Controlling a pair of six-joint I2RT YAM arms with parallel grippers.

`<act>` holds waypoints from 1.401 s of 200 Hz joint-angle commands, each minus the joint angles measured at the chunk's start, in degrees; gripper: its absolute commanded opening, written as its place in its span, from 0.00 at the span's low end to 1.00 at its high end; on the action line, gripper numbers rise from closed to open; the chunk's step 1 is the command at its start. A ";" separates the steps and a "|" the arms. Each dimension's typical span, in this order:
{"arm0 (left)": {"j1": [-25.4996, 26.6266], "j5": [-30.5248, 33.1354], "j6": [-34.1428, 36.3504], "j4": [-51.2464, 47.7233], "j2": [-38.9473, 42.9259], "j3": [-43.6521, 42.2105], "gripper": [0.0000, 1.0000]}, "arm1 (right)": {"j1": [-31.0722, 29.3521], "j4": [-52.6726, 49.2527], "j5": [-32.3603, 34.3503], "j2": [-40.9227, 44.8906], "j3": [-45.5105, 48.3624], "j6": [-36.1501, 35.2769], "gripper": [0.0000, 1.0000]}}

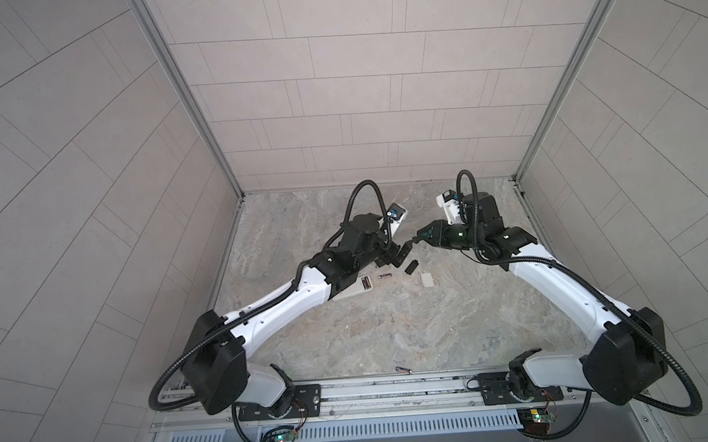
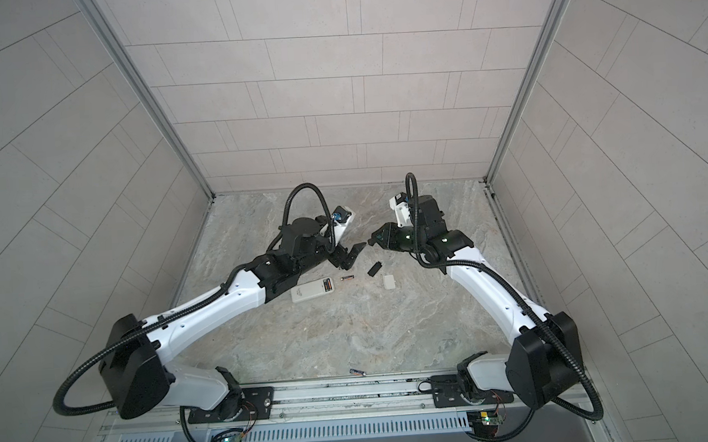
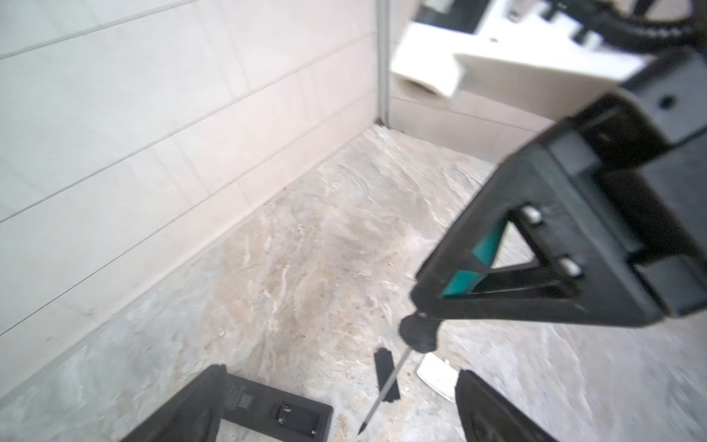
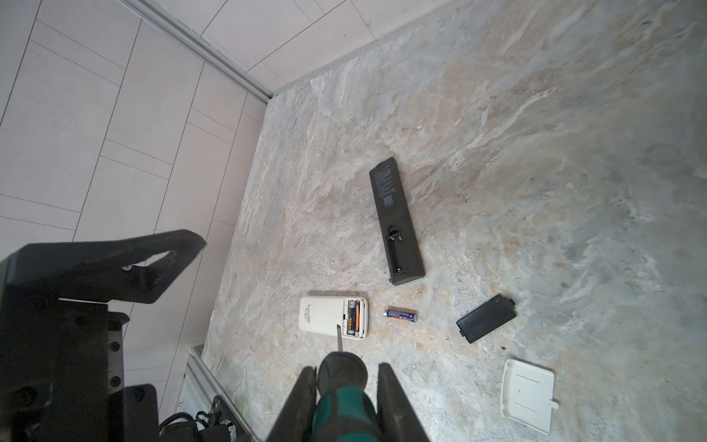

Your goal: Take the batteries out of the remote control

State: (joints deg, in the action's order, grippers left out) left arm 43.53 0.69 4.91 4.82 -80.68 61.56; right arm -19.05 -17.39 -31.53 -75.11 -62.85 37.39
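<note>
A white remote control lies face down with its compartment open, and two batteries with orange ends sit in it. One loose battery lies beside it on the table. A black remote control lies further off, its open compartment empty. My right gripper is shut on a green-handled screwdriver, held above the table with its tip toward the white remote. My left gripper stands open with nothing in it, over the black remote. In both top views the two grippers nearly meet.
A black cover plate and a white cover plate lie on the marble table to the right of the remotes. Another battery lies near the table's front edge. Tiled walls close in the back and both sides.
</note>
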 commanded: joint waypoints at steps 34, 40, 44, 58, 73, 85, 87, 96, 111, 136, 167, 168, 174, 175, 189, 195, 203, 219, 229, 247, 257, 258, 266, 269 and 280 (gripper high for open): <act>-11.27 6.49 -23.60 -19.97 -1.67 6.62 1.00 | -3.76 4.14 7.67 0.22 -0.53 -3.31 0.14; -13.80 4.54 -26.74 -24.24 -2.67 8.02 1.00 | -4.90 3.96 8.85 -0.16 -0.83 -4.19 0.14; -15.09 2.83 -28.54 -26.67 -3.48 8.71 1.00 | -5.70 3.70 9.50 -0.60 -1.10 -4.71 0.14; -19.89 -2.66 -33.33 -34.76 -5.53 10.44 1.00 | -7.98 3.63 11.05 -2.08 -1.81 -5.77 0.14; -22.80 -6.75 -35.07 -42.34 -6.96 11.55 1.00 | -10.53 3.46 12.83 -3.63 -2.31 -6.96 0.14; -23.15 -6.44 -35.05 -46.86 -7.67 12.06 1.00 | -13.03 2.88 14.67 -4.71 -2.85 -8.76 0.14; -23.21 -6.41 -35.12 -47.43 -7.65 11.97 1.00 | -13.56 2.82 14.97 -4.94 -2.99 -9.00 0.14; -23.14 -5.77 -35.76 -49.72 -7.74 11.67 1.00 | -15.34 2.15 16.38 -5.95 -3.54 -10.31 0.14; -23.14 -5.26 -36.72 -52.23 -7.69 10.64 1.00 | -17.44 2.20 17.37 -7.73 -3.85 -11.24 0.13; -23.14 -4.03 -38.48 -55.45 -8.51 8.89 1.00 | -20.35 3.88 18.63 -10.43 -3.34 -11.36 0.13; -23.01 -4.74 -41.63 -58.29 -11.01 7.25 1.00 | -24.58 4.76 22.95 -13.41 -3.84 -13.43 0.12; -23.03 -4.82 -41.73 -58.27 -11.08 7.12 0.99 | -24.69 4.79 22.98 -13.49 -3.85 -13.54 0.12; -22.97 -5.12 -42.35 -58.02 -11.24 6.59 0.98 | -25.25 5.11 23.37 -14.03 -3.94 -13.78 0.12; -22.97 -5.14 -42.48 -57.92 -11.24 6.49 0.98 | -25.34 5.10 23.49 -14.11 -3.99 -13.81 0.12; -22.96 -5.46 -43.32 -57.30 -11.76 5.47 0.98 | -26.29 6.14 24.18 -15.25 -3.82 -13.57 0.11; -22.96 -5.63 -43.53 -57.16 -11.95 5.25 0.98 | -26.55 6.75 24.26 -15.60 -3.73 -13.50 0.11; -22.96 -6.06 -43.69 -56.99 -12.36 5.11 0.98 | -26.86 7.17 24.73 -15.99 -3.69 -13.39 0.11; -22.96 -6.75 -43.73 -55.97 -12.74 4.73 0.98 | -27.40 7.64 25.42 -16.67 -3.68 -13.85 0.11; -22.96 -7.35 -43.73 -55.31 -13.14 4.55 0.98 | -27.83 7.25 26.42 -17.14 -3.94 -14.32 0.11; -22.79 -8.61 -43.19 -54.67 -14.33 4.49 0.97 | -28.62 6.88 28.43 -17.82 -3.97 -14.96 0.11; -22.79 -9.81 -42.16 -53.66 -14.67 4.14 0.95 | -28.85 6.99 29.33 -18.05 -3.80 -15.23 0.11; -22.79 -9.95 -42.08 -53.58 -14.67 4.07 0.94 | -28.85 6.96 29.42 -18.05 -3.79 -15.24 0.11; -22.79 -10.55 -40.90 -52.78 -14.36 3.78 0.93 | -28.85 6.85 30.09 -18.14 -3.78 -15.30 0.10; -22.84 -10.72 -39.94 -52.46 -14.22 3.66 0.92 | -28.81 6.72 30.32 -18.22 -3.82 -15.44 0.10; -22.76 -10.54 -36.15 -51.82 -13.36 3.72 0.89 | -28.85 6.32 31.31 -18.09 -4.02 -15.63 0.10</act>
State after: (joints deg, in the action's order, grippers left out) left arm 20.43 -8.93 -36.14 -48.14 -94.59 65.95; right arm -47.48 -11.33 -4.27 -93.03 -65.28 23.00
